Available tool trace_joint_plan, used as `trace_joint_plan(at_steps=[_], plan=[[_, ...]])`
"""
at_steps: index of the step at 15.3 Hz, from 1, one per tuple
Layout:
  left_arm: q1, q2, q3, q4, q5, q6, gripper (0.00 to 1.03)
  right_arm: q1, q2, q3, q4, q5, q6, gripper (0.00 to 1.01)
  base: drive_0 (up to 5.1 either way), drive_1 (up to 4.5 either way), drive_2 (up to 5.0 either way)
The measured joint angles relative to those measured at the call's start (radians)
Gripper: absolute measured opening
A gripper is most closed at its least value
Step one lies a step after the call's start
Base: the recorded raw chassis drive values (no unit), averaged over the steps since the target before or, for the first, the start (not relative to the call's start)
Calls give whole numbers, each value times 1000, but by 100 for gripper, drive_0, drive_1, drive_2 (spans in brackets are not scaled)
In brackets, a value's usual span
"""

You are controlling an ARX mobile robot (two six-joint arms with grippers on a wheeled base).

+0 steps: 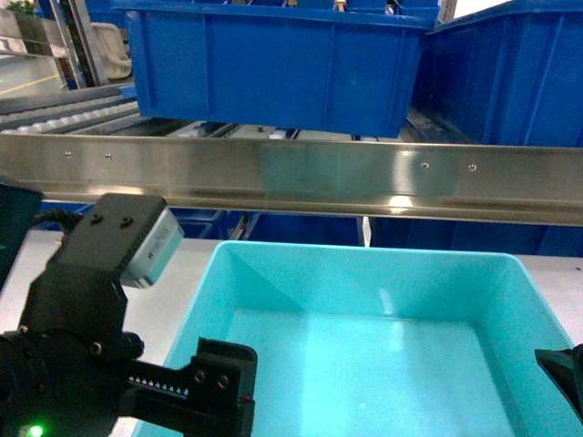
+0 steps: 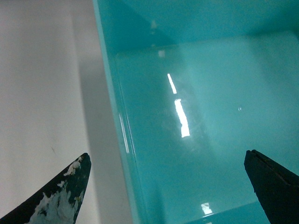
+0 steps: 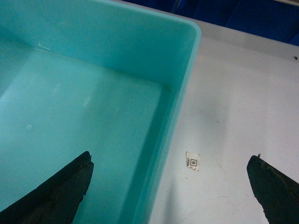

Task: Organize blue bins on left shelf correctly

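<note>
Turquoise bin (image 1: 383, 337) — smooth, glossy, rolled rim — sits between both tools, left (image 2: 166, 186) and right (image 3: 170, 186), each spread wide.

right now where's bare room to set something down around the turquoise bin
Bare tabletop lies right of the turquoise bin, carrying only a small code sticker, and a strip lies left of it. The bin's inside is empty. Behind, the shelf's steel beam and dark blue crates crowd close.
</note>
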Motion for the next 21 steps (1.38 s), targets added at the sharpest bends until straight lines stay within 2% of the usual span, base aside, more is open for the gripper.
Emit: trace_joint_plan(at_steps=[2,4,5,6,7,8,9,10,13,14,15,16,18,21], plan=[[-18,34,5,-15,-23,-24,98,-14,33,2,0,-3,-6,98,0,0,0],[-21,65,5,-16,-43,-68,98,-20,85,-2,6,-6,-13,98,0,0,0],[-36,93,3,-6,-51,-93,98,-24,119,-24,52,0,-24,98,0,0,0],[-43,150,-11,29,-90,-107,98,-26,146,-31,72,5,-31,98,0,0,0],[-37,177,-24,68,-103,-115,98,-26,164,-35,100,6,-35,98,0,0,0],[-29,203,-29,76,-105,-122,86,-26,196,-49,136,12,-39,98,0,0,0],[-24,203,-29,71,-85,-127,53,-26,226,-67,176,24,-43,73,0,0,0],[-18,202,-29,72,-80,-129,35,-26,233,-74,188,18,-43,55,0,0,0],[-21,202,-29,74,-60,-138,8,-24,234,-78,198,7,-42,28,0,0,0],[-27,201,-27,74,-64,-154,1,-24,234,-80,208,-7,-26,19,0,0,0],[-27,201,-27,73,-65,-165,2,-23,233,-80,215,-20,29,11,0,0,0],[-29,201,-27,77,-69,-166,2,-23,233,-82,219,-23,62,8,0,0,0],[-28,200,-33,92,-80,-156,2,-23,233,-89,235,-23,82,8,0,0,0],[-14,136,-36,81,-85,-108,2,-25,163,-98,207,-28,117,8,0,0,0]])
